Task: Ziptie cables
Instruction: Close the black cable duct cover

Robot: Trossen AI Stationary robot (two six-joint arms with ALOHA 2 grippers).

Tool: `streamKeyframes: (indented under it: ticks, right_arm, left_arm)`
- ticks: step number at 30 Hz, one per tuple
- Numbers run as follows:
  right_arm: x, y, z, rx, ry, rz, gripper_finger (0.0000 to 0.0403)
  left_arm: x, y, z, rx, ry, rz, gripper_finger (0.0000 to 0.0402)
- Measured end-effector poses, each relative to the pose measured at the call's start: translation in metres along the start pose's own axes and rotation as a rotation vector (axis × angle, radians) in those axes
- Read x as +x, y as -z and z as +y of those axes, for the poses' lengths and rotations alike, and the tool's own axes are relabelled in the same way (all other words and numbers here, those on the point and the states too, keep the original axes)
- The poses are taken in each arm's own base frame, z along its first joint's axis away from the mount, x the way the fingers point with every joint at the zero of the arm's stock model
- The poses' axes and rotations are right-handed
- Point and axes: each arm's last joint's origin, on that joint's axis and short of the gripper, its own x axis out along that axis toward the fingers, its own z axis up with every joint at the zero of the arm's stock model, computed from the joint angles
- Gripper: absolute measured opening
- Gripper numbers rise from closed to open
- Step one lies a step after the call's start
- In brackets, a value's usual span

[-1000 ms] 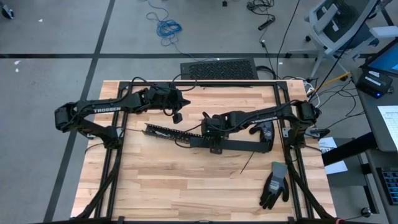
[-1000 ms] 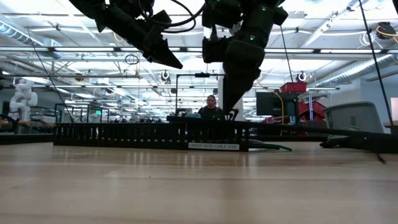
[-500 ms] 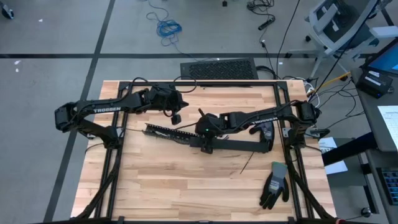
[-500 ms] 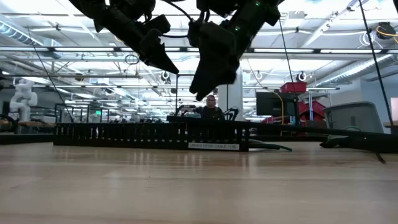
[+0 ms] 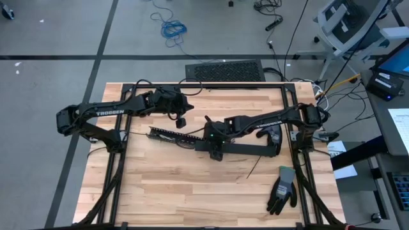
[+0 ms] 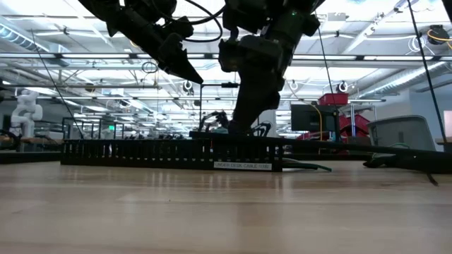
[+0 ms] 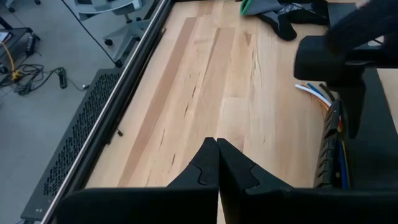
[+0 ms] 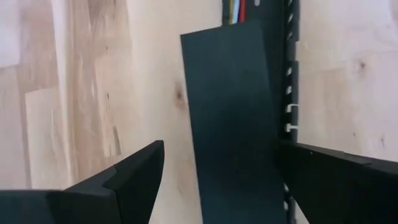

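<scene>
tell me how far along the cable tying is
Done: the cables already lie in the black cable tray, coloured ends showing. In hand: the right tool is open, low over the tray's flat cover; it holds nothing. The left tool waits shut above the table's far side. Left: no tie is visible on the bundle, so the tying itself remains.

Pale wooden table (image 5: 166,185), long black slotted cable tray (image 5: 249,149) lying across it (coloured cables (image 7: 317,93) inside), grey-green glove (image 5: 282,189) near one corner

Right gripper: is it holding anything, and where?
Nothing is held. The right gripper is open, its fingers astride the black tray lid without clamping it. The left gripper is shut on nothing, above bare table.
</scene>
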Motion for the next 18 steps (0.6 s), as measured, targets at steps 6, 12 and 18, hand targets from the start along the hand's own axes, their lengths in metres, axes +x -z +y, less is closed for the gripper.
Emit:
streamKeyframes:
  ticks: [6,12,18]
  right_arm:
    - [-0.001,-0.003,-0.012,0.033,0.011,-0.01,0.0293]
    - [0.003,0.001,-0.009,-0.011,-0.012,0.034,0.0293]
    - [0.003,0.0,-0.006,-0.035,-0.013,0.016,0.0293]
  left_arm:
    - [0.0,0.0,0.0,-0.001,0.0,0.0,0.0]
    - [0.0,0.0,0.0,-0.003,0.0,0.001,0.0]
    - [0.0,0.0,0.0,-0.004,-0.001,0.001,0.0]
